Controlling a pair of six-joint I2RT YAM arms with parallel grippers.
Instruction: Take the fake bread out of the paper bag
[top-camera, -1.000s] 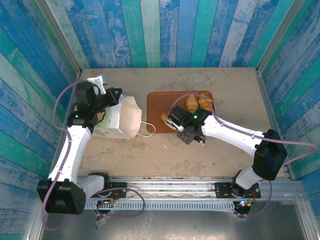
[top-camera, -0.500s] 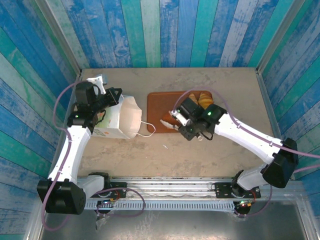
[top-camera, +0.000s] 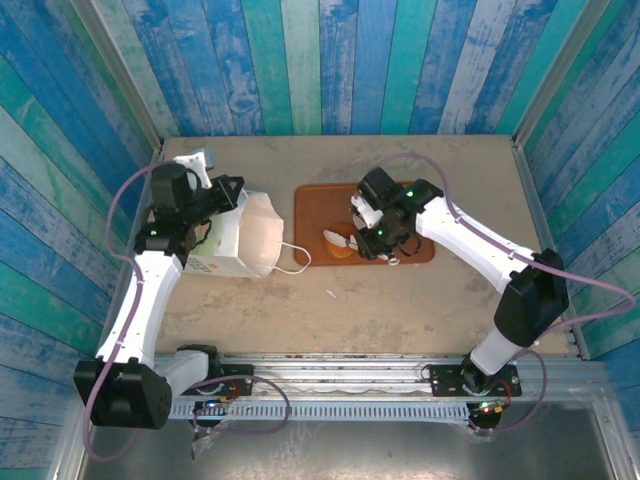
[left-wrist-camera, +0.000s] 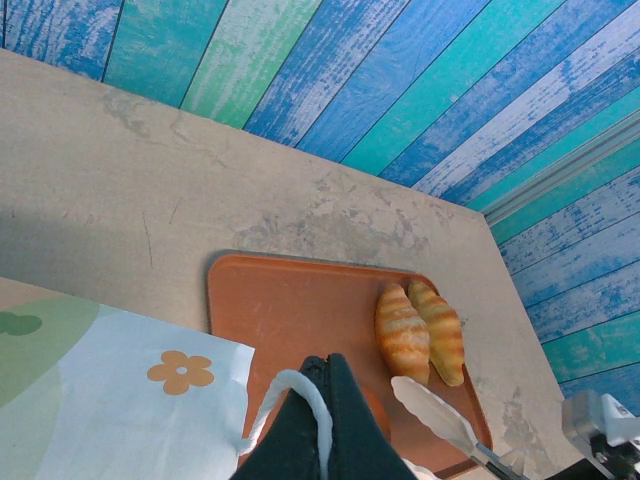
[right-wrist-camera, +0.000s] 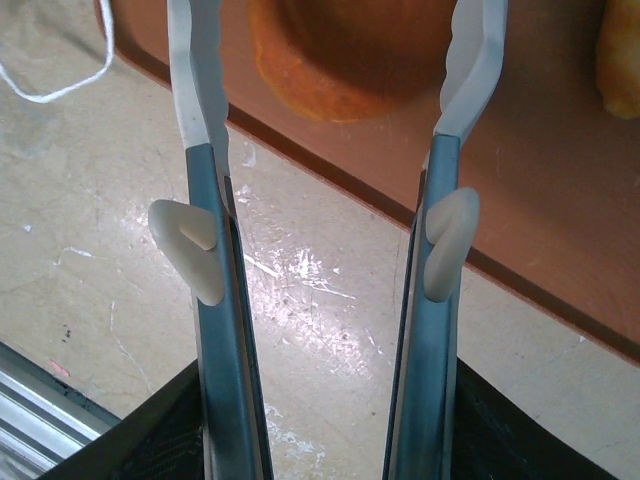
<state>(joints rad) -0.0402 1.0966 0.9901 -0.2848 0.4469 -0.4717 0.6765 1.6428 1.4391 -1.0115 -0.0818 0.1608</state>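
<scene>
While the left gripper (left-wrist-camera: 325, 420) stays clamped on the paper bag (top-camera: 245, 237) handle near the tabletop's left edge, the right gripper (right-wrist-camera: 330, 90), jaws apart, straddles a round bun (right-wrist-camera: 345, 50) at the tray (top-camera: 315, 205) front edge, which could roll off; no readable writing.

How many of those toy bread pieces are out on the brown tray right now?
3: two croissants lie side by side near the tray's far right end, and a round bun sits between the right gripper's tong tips. More may be hidden in the paper bag.
</scene>
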